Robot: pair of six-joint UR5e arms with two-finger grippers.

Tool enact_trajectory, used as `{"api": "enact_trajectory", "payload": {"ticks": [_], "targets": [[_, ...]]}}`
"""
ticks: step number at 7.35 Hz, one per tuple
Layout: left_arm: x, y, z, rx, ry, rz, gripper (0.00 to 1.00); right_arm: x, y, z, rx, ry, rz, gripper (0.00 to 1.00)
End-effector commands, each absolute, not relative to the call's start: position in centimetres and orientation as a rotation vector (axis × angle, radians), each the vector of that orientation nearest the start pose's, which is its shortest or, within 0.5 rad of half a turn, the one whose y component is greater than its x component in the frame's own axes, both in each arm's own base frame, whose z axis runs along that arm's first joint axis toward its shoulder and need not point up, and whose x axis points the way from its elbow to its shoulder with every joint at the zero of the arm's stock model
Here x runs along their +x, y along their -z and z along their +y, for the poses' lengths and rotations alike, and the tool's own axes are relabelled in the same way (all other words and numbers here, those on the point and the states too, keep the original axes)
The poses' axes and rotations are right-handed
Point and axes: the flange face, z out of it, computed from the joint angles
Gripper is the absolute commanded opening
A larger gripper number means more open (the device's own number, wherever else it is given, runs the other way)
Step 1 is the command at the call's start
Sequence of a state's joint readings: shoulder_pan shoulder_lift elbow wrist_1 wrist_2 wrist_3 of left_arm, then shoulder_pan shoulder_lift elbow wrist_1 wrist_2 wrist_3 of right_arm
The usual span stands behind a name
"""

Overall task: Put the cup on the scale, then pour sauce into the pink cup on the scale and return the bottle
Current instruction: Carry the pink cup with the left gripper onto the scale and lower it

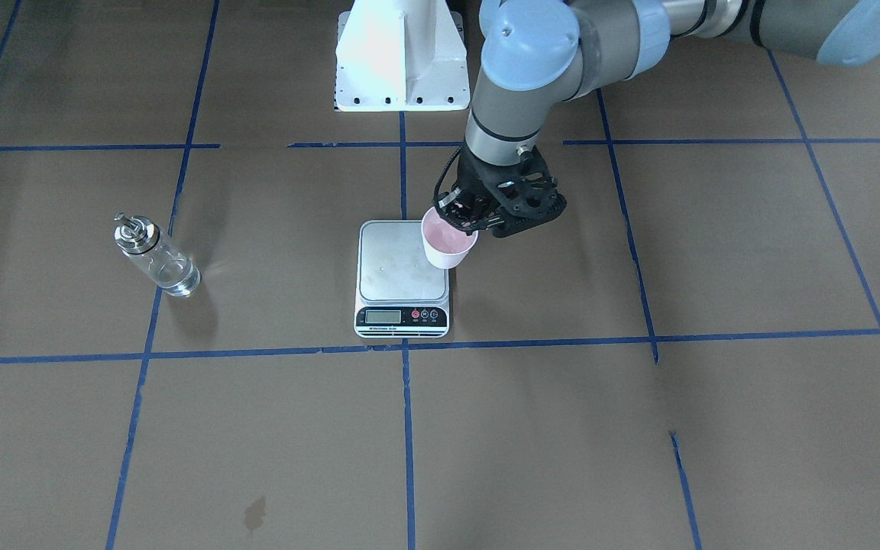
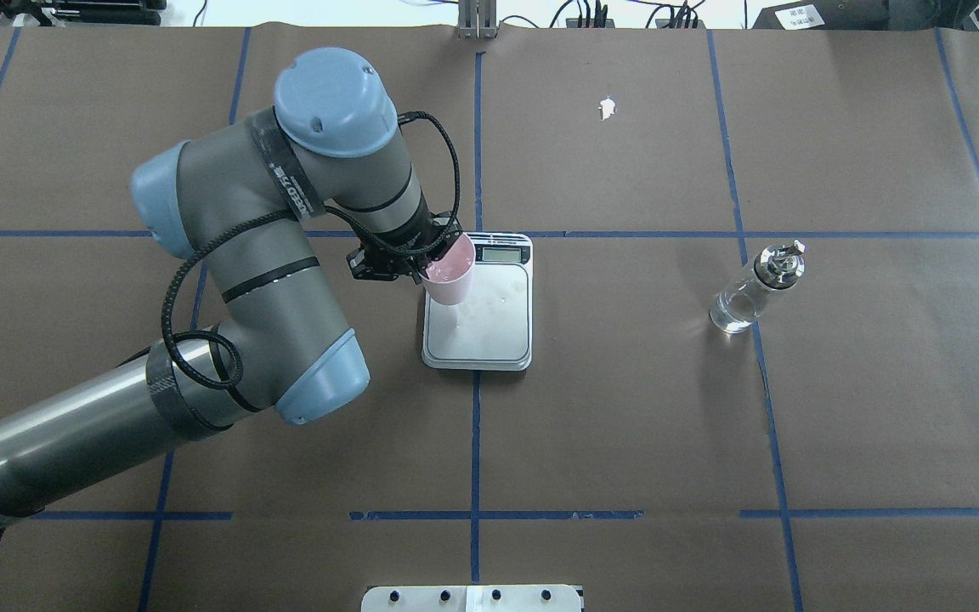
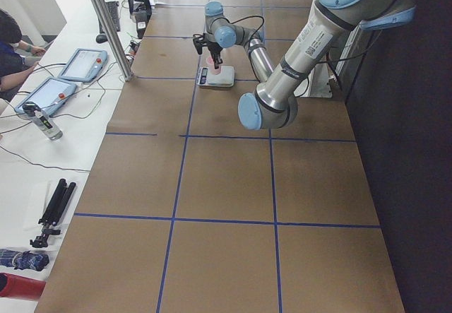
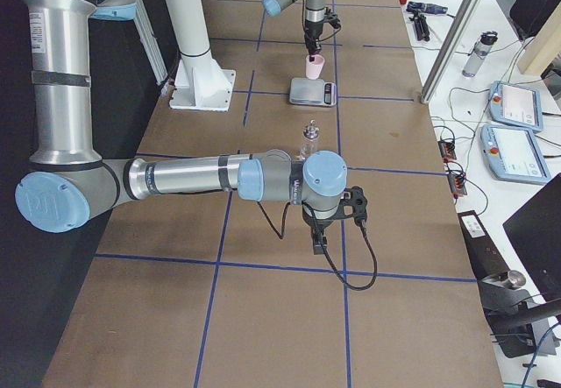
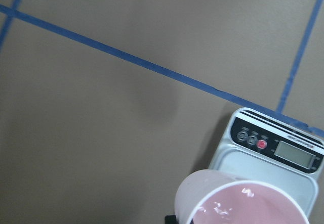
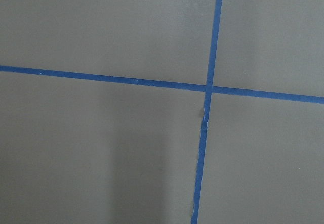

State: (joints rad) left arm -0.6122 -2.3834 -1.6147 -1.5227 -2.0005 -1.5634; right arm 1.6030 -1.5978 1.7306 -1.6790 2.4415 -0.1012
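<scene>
My left gripper (image 1: 461,221) is shut on the rim of the pink cup (image 1: 448,246) and holds it slightly tilted, a little above the side of the scale (image 1: 400,267) nearest my left arm. In the overhead view the cup (image 2: 449,279) hangs over the left part of the steel platform of the scale (image 2: 494,319). The left wrist view shows the cup's pink inside (image 5: 243,206) and the scale's display strip (image 5: 276,145). The glass bottle (image 2: 751,291) with its silver cap stands upright to the right of the scale, but to its left in the front view (image 1: 157,256). My right gripper (image 4: 317,241) hovers low over bare table; whether it is open or shut I cannot tell.
The white robot base (image 1: 402,61) stands behind the scale. Blue tape lines (image 6: 207,90) cross the brown table cover. A small white mark (image 2: 607,108) lies on the far side. A side bench with tablets (image 3: 42,94) runs along the operators' edge.
</scene>
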Motion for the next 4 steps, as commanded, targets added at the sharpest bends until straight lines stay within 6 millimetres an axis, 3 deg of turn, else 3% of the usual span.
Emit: {"api": "enact_trajectory", "payload": {"ticks": [1,4], "targets": [[54.2,-15.0,-46.7,-0.143,0.397,0.906,0.00,7.2,-59.7,-47.6,0.080,0.074,-0.868,1.00],[55.3,-14.5,-47.4,-0.145,0.399,0.901,0.00,7.2,-59.8,-47.6,0.079,0.073,-0.868,1.00]]}}
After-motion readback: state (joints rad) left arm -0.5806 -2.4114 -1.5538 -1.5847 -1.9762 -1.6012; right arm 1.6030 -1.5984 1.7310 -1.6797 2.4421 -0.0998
